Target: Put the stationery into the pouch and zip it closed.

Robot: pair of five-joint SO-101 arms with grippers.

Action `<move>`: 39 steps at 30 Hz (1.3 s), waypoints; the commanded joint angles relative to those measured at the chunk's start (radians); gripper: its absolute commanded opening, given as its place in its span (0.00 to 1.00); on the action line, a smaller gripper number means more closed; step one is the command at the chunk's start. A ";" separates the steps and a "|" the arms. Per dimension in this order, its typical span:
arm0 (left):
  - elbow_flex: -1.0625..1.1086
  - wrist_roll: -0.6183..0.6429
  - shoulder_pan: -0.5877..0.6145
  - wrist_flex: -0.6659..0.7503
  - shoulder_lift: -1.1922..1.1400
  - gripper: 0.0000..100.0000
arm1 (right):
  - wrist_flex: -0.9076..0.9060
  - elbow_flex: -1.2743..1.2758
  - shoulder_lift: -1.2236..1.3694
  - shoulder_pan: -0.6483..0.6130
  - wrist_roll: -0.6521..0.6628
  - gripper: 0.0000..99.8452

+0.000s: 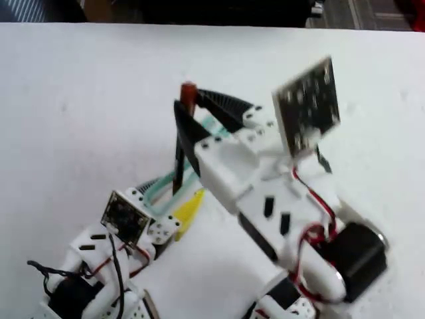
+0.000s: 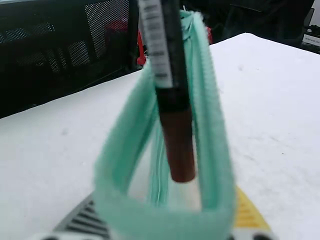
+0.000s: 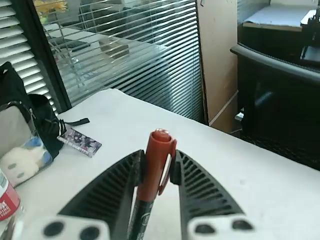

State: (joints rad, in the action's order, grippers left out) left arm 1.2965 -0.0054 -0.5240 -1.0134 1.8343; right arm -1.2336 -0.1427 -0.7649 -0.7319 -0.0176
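Observation:
A black pen (image 1: 178, 143) with a red cap (image 1: 188, 92) hangs upright in my right gripper (image 1: 199, 101), which is shut on the cap. The right wrist view shows the capped pen (image 3: 155, 165) pinched between the ribbed black fingers (image 3: 112, 187). The mint-green pouch (image 1: 161, 189) is held up from the table by my left gripper (image 1: 178, 207), shut on its edge. In the left wrist view the pouch's zipper mouth (image 2: 114, 165) gapes open. The pen's reddish lower end (image 2: 177, 145) hangs inside that loop. My left gripper (image 2: 165, 222) has one grey and one yellow finger.
The white table (image 1: 80, 100) spreads wide on the left and far sides. At one far edge lie a dark bag (image 3: 25, 115), a small booklet (image 3: 80, 141) and a red-labelled container (image 3: 6, 200). A black mesh chair (image 2: 60, 45) stands beyond the table.

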 commanded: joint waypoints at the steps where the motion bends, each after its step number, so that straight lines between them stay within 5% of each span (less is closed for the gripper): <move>1: -0.014 0.002 -0.015 0.000 -0.002 0.18 | -0.013 0.040 -0.058 -0.091 0.203 0.02; 4: -0.014 0.002 -0.015 0.000 -0.002 0.18 | -0.051 0.104 -0.064 -0.177 0.308 0.04; 12: -0.014 0.002 -0.013 0.000 -0.002 0.18 | -0.054 0.141 -0.073 -0.188 0.307 0.22; 18: -0.014 0.002 -0.013 0.000 -0.002 0.18 | -0.054 0.141 -0.133 -0.182 0.311 0.23; 27: -0.014 0.003 -0.013 -0.002 -0.002 0.18 | -0.068 0.112 -0.165 0.150 0.281 0.23; 33: -0.023 0.063 0.053 0.000 -0.002 0.24 | -0.251 0.072 -0.174 -0.134 0.413 0.17; 37: -0.055 0.147 0.147 -0.002 -0.004 0.26 | -0.262 0.072 -0.130 -0.150 0.491 0.01; 39: -0.031 0.144 0.101 0.000 -0.005 0.26 | -0.263 0.072 -0.085 -0.143 0.491 0.04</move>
State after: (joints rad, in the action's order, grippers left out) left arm 1.2996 0.1128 -0.4028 -1.0150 1.8282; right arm -1.4914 -0.0399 -0.9030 -0.8638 0.4534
